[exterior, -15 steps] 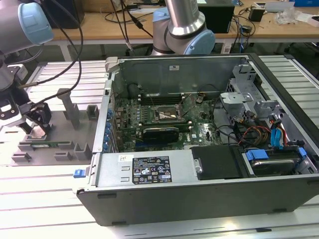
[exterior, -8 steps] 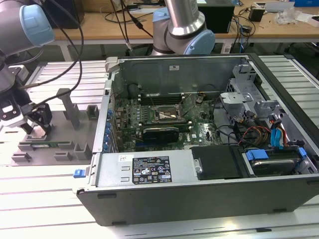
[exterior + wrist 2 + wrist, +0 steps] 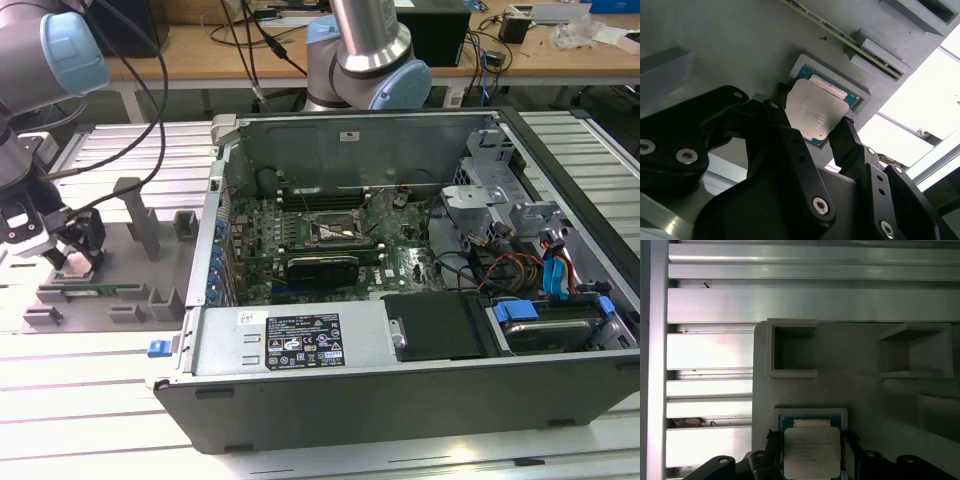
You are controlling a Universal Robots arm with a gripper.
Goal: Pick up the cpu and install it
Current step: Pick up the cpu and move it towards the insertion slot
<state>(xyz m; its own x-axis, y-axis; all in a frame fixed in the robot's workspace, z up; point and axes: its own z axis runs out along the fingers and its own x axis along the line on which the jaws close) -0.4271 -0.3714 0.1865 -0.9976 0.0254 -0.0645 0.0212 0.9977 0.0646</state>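
Gripper [image 3: 811,119] at cpu [image 3: 811,452] in grey holder [image 3: 865,390]; slatted metal table [image 3: 710,350].

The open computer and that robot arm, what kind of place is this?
Probably a robot lab or workshop: a robot arm reaches over a ribbed metal table beside an opened computer, and there are wooden desks behind.

Wooden bench [image 3: 560,62] behind — ribbed metal table [image 3: 90,400] in front
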